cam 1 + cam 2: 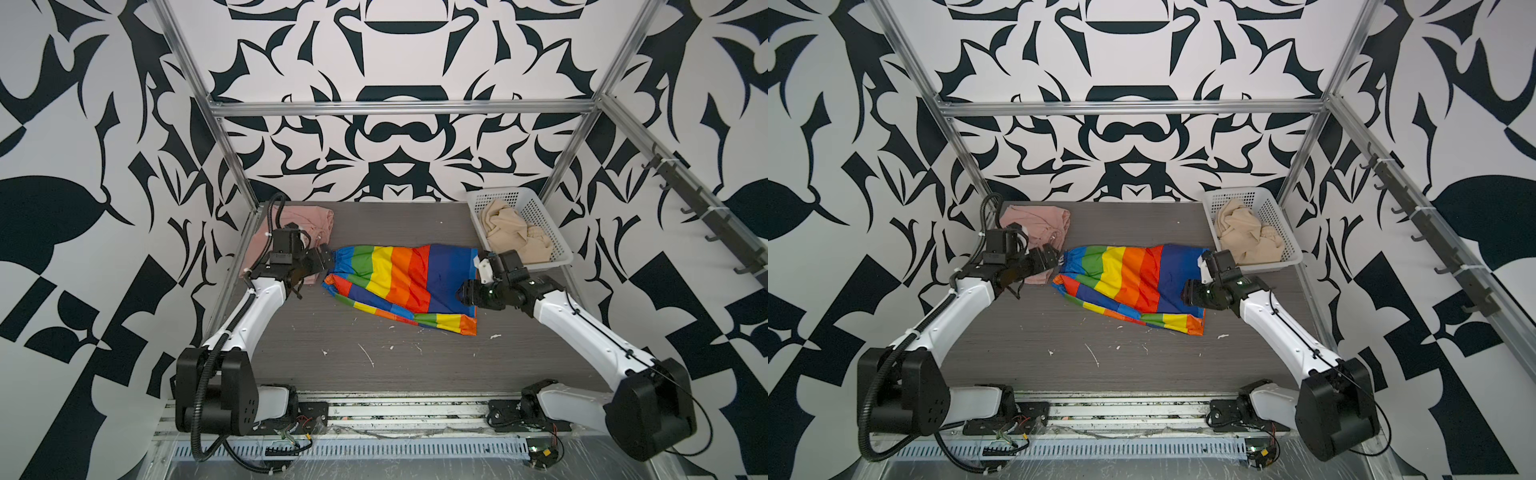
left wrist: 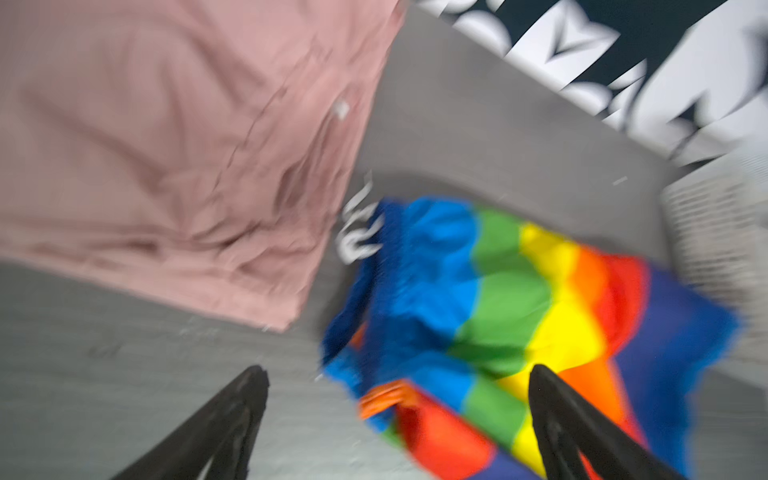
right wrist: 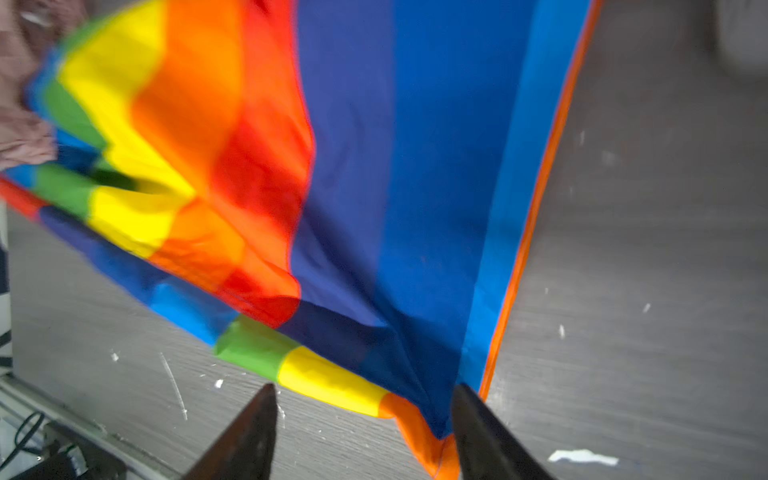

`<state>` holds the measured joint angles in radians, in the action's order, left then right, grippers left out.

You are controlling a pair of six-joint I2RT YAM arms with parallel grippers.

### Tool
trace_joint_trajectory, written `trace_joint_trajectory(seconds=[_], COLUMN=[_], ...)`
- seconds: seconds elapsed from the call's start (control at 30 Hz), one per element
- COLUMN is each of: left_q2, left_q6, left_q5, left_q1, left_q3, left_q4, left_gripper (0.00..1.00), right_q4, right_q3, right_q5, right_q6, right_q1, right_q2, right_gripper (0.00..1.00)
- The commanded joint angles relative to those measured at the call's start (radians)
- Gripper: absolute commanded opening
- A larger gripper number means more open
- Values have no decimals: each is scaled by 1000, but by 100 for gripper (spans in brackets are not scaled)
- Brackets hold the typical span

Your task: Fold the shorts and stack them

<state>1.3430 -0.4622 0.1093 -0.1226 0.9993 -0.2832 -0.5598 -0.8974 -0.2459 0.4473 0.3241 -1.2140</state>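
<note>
Seeing both claws spread, left gripper (image 2: 397, 370) and right gripper (image 3: 365, 388) pinching nothing. In both top views we have rainbow shorts (image 1: 399, 282) mid-frame, pink shorts (image 1: 307, 217) centre-left, beige shorts (image 1: 511, 232) in basket (image 1: 542, 222) centre-right.

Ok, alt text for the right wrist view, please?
Rainbow-striped shorts lie spread on a grey table, filling most of the blurred view. The right pincer stands open, an orange-hemmed corner of the shorts in the gap between its fingers. A bit of the pink shorts shows past their far end.
</note>
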Motion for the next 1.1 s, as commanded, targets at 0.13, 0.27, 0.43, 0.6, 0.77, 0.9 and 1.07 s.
trace_joint_trajectory(seconds=[0.13,0.27,0.43,0.6,0.77,0.9,1.07], left_q2=[162,233,266,256,70,28,265], left_q6=[-114,-138,-100,-126,-123,-105,-171], left_q5=[138,200,167,193,111,106,266], left_q1=[-143,-147,-135,-143,-147,-147,-159], left_q3=[122,36,-82,-175,-175,-74,89], left_q4=[6,59,76,109,47,42,63], left_gripper=[99,99,99,99,100,100,99], right_q4=[104,176,204,101,-16,27,202], right_q3=[-17,77,179,175,-19,-190,-371], right_q5=[-82,-111,-123,-37,36,-19,-201], right_q6=[100,141,148,58,-4,-2,54], right_q1=[75,102,102,59,43,33,33], right_q2=[-116,-152,-145,-177,-125,-223,-495], right_gripper=[76,77,78,79,81,97,100])
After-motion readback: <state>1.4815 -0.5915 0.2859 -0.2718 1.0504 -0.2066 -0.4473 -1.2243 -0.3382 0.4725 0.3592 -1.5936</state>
